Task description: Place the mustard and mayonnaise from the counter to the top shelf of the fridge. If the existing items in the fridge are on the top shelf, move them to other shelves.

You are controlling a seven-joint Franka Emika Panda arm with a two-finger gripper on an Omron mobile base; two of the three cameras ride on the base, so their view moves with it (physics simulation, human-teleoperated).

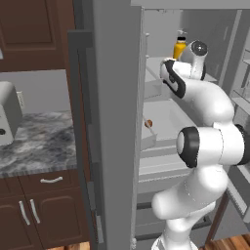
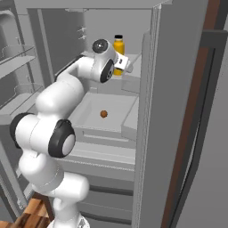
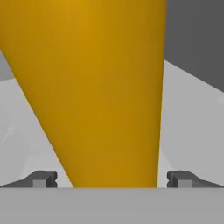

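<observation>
A yellow-orange bottle (image 1: 179,49) (image 2: 118,48) (image 3: 100,87) with a black cap stands upright on the top shelf (image 2: 133,67) of the open fridge. My gripper (image 2: 123,65) (image 3: 112,179) reaches in at its lower body. In the hand view the bottle stands between my two fingertips (image 3: 43,178), with a visible gap on each side, so the gripper is open around it. In the left base view my hand (image 1: 195,51) covers most of the bottle. I cannot read a label, so I cannot tell whether it is the mustard.
A small brown round item (image 1: 149,123) (image 2: 103,114) lies on the wide shelf below. The fridge's side wall (image 1: 114,122) (image 2: 178,111) stands close beside my arm. Door racks (image 2: 18,53) hang on the other side. A marble counter (image 1: 39,141) holds a toaster (image 1: 7,117).
</observation>
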